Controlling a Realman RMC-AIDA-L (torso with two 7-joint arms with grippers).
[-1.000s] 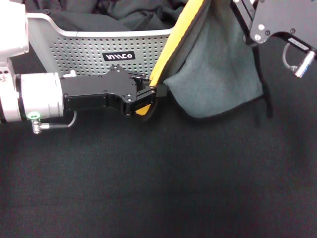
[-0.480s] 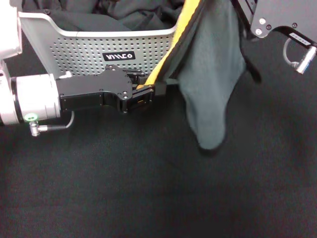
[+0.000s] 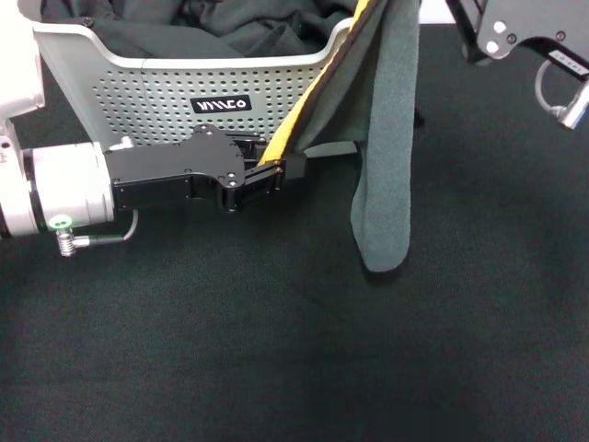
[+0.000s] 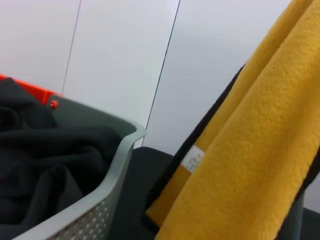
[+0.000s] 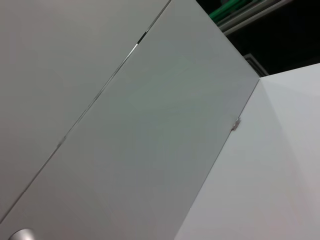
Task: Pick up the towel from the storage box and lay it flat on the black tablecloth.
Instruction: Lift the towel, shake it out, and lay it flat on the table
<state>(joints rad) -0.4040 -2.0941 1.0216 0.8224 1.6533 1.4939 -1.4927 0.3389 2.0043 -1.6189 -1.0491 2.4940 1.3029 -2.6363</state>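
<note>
Two grippers attend the towel (image 3: 385,157). Left gripper (image 3: 274,172), low in front of the storage box (image 3: 166,87), has its fingers pinched on the towel's yellow-faced lower edge. From that pinch the cloth rises diagonally toward the right gripper (image 3: 460,18), whose fingers lie out of view. Beyond the left gripper's tips a grey fold hangs over the black tablecloth (image 3: 294,350).

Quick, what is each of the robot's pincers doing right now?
Left pincer: shut on the towel's lower yellow edge, beside the storage box.
Right pincer: out of view; the towel hangs from above there.
</note>
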